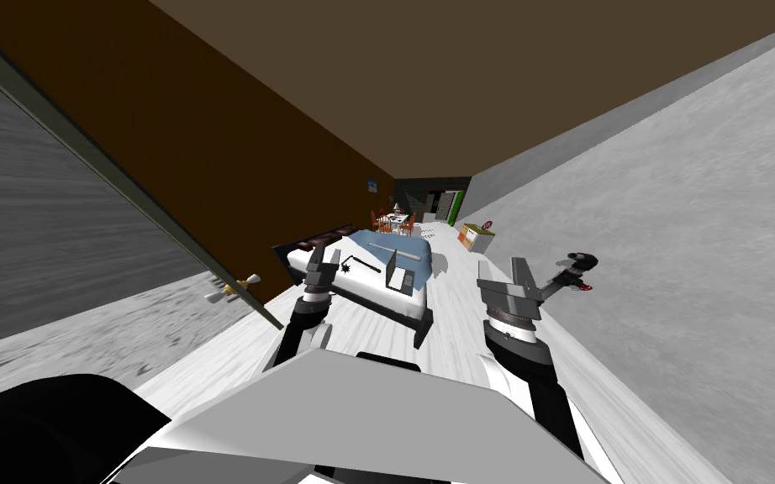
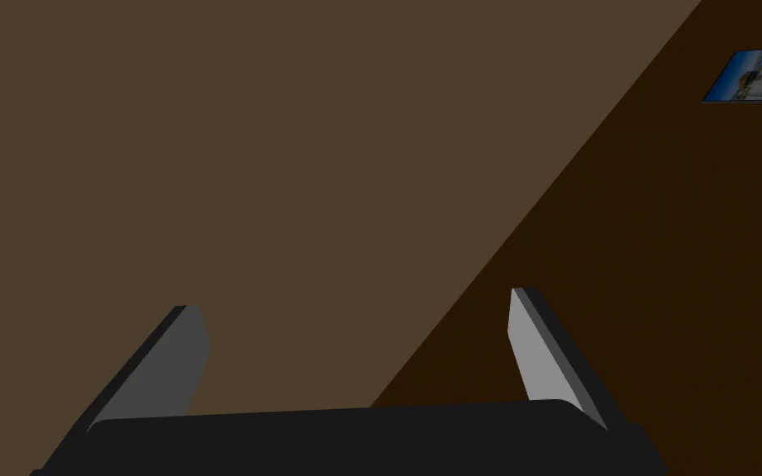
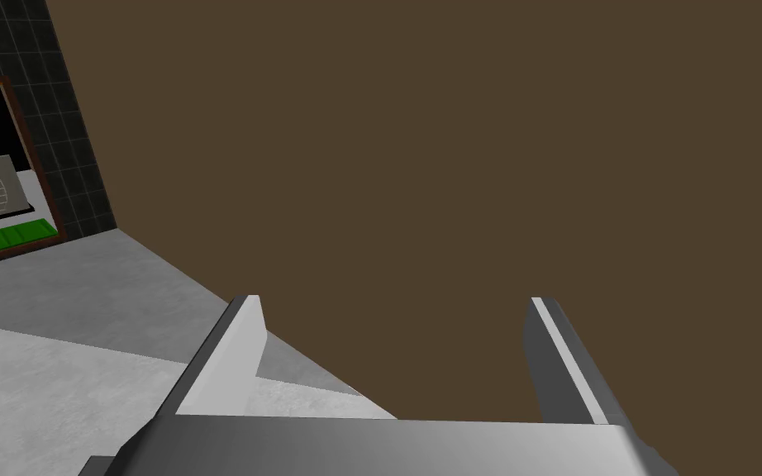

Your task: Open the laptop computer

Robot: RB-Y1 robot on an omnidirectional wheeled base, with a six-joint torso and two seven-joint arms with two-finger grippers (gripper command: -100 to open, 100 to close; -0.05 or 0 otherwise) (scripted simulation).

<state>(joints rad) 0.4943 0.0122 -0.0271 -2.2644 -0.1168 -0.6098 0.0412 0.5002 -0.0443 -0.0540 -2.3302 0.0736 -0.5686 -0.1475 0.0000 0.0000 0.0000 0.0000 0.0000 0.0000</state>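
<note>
Both arms up, nothing in hand. Left gripper (image 1: 323,260) at 11 o'clock and right gripper (image 1: 501,268) at 1 o'clock, fingers of each spread and empty. Laptop (image 1: 399,276) on the bed (image 1: 354,288), 12 o'clock, well apart from both. Lid position unclear. Judgement: the approach and the opening are both left to do.

flat even render light, wrist views dim – wide-lens splay at corners

Standing ahead against the brown wall: white bed (image 1: 373,294) on a dark frame. Lying across its far half: blue blanket (image 1: 411,260), carrying a long grey bar (image 1: 396,249). Resting on the white part: black spiked tool (image 1: 361,266), grey laptop (image 1: 400,276) near the right edge.
</note>
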